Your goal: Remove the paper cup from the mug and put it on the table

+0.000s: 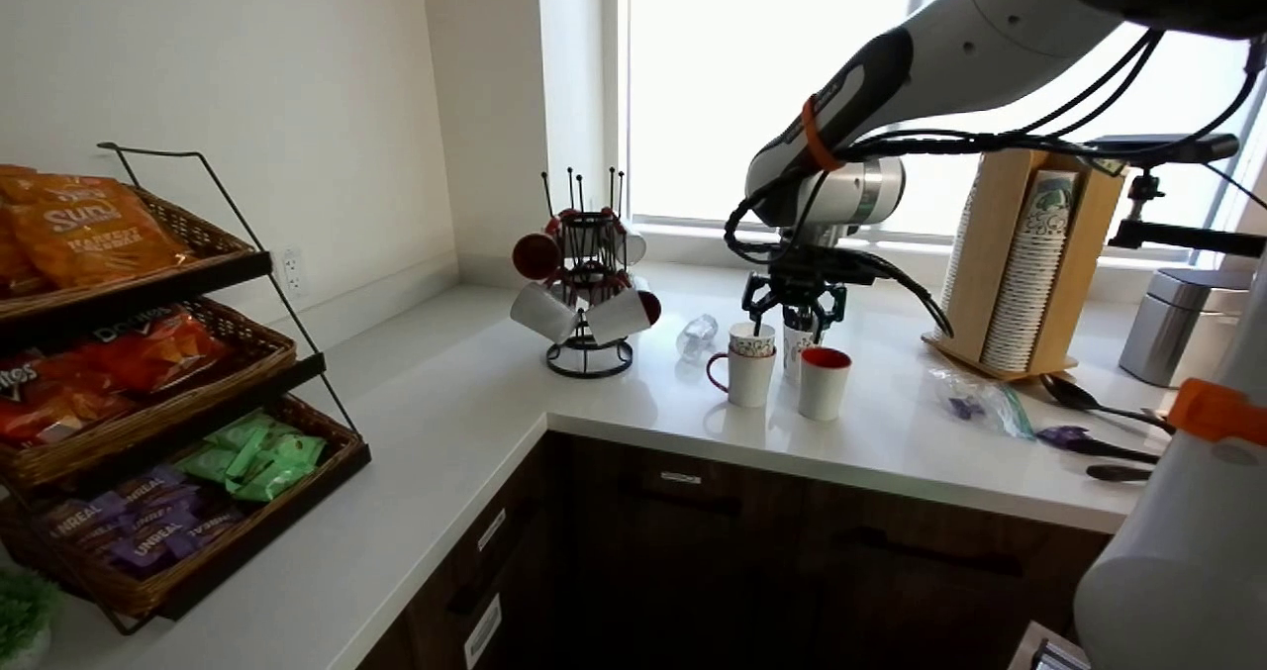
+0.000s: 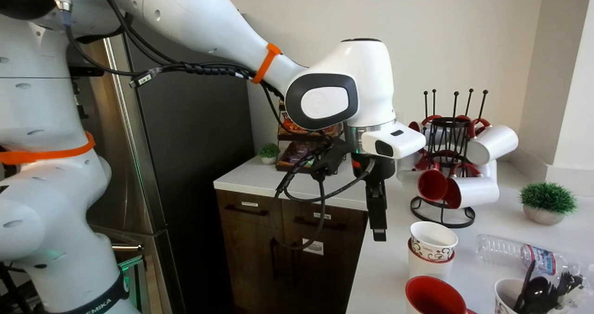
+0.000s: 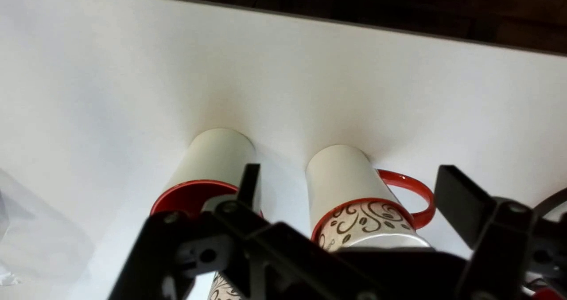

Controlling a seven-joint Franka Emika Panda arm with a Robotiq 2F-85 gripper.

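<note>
While the hand (image 3: 347,179) stands wide with nothing gripped, the paper cup (image 2: 432,247) sits inside a white mug (image 1: 749,381), inward of the front edge of the surface (image 1: 426,413). Pinching low could lift both; squeezing hard could crumple paper. One finger (image 3: 249,180) overlaps the neighbouring mug (image 3: 217,158) in the wrist view, so descending might knock it. The cup's lower part is hidden; finger clearance is unclear.

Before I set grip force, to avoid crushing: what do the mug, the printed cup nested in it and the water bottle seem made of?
Printed cup: probably paper, smooth; thin rim, swirl print. Mug: likely glazed ceramic; glossy highlight on its red handle. Water bottle: seemingly shiny plastic; transparent, ribbed walls.
</note>
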